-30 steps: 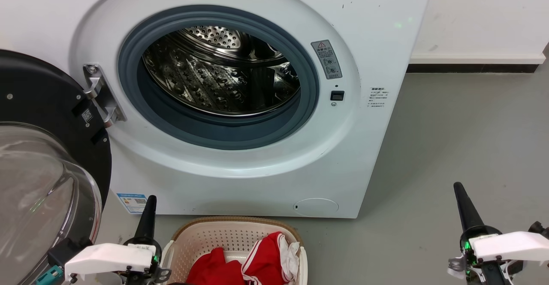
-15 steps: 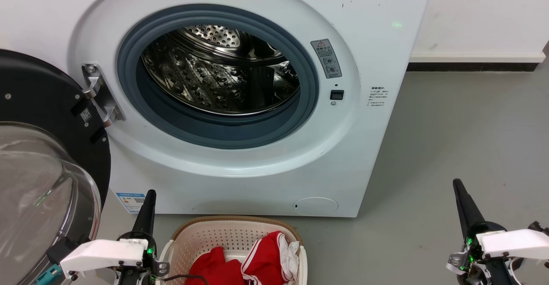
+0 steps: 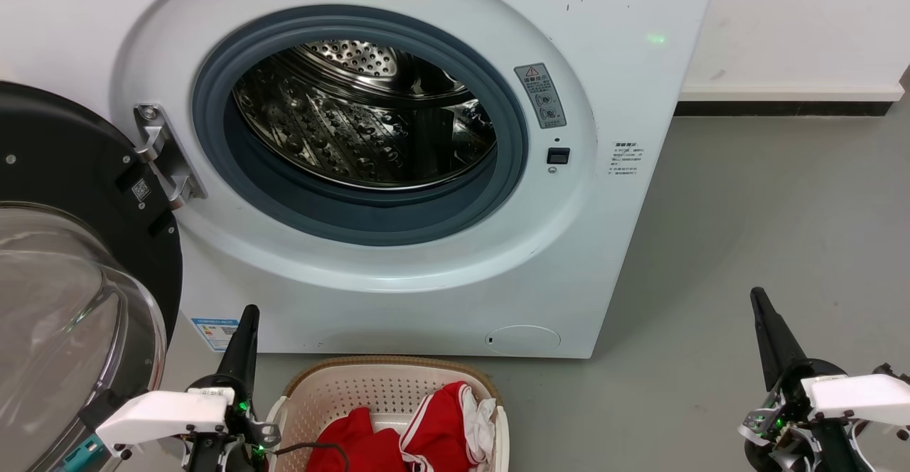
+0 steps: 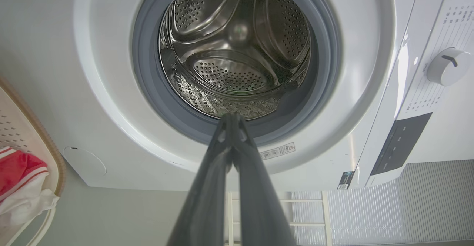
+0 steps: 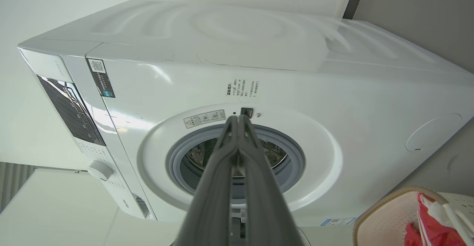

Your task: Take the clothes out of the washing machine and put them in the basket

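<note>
- The left pincer (image 3: 248, 310) is closed on nothing, its two dark fingers pressed together to one tip. It sits low in front of the washing machine (image 3: 611, 259), near the cabinet's lower left corner, and points up towards it without touching.
- In the left wrist view, the joined tips lie over the lower edge of the machine's grey door ring (image 4: 174, 120).
- The right pincer (image 3: 755, 291) is also closed and empty, its fingers meeting at the tip. It is well off to the right of the washing machine, above the grey floor (image 3: 753, 195).
- The basket (image 3: 387, 362) stands on the floor just in front of the washing machine's base, below the round opening and close beside the left pincer.
- The clothes lie inside the basket. The plain red garment (image 3: 354, 449) is on the left. The striped garment (image 3: 444, 422) is beside it on the right, with its white fabric against the basket's right wall.
- Inside the washing machine's opening, the drum (image 3: 334, 131) shows perforated steel and raised ribs.
- The door (image 3: 64, 152) stands swung open at the washing machine's left on a metal hinge (image 3: 165, 156), its clear glass bowl bulging outward.
</note>
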`<state>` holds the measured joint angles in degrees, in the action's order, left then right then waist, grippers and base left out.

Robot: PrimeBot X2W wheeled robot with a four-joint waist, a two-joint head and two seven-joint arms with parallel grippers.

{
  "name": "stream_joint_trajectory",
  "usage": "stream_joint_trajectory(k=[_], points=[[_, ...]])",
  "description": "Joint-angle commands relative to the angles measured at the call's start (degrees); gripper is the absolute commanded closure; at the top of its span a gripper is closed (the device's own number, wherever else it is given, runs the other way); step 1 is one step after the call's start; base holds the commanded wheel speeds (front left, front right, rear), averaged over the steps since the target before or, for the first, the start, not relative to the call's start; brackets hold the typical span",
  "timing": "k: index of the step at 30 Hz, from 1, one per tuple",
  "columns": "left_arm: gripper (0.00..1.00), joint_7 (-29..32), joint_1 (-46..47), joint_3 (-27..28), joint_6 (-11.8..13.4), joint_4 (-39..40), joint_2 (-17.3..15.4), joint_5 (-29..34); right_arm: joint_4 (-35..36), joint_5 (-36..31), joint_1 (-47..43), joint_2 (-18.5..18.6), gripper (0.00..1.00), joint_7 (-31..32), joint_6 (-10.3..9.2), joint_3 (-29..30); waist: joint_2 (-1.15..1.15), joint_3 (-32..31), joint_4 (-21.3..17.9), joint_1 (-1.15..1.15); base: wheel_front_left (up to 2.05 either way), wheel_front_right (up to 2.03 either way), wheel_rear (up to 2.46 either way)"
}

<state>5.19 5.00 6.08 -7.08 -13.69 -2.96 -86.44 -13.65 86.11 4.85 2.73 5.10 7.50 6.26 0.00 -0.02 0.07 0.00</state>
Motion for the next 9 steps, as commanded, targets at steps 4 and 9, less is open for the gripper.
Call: stream_joint_trajectory(k=[4,9], points=[[1.00,0.64,1.09,0.33,-0.46,-0.17,0.11,-2.10,-0.20,2.30,1.45,0.24,1.00,0.56,-0.01,0.16,0.00,0.05,-0.02,0.00,0.00,0.00,0.00],[1.00,1.15,1.41,0.49,-0.46,-0.29,0.13,-4.20,-0.34,4.51,1.49,0.24,1.00,1.15,-0.02,0.24,0.00,0.13,-0.04,0.00,0.00,0.00,0.00]])
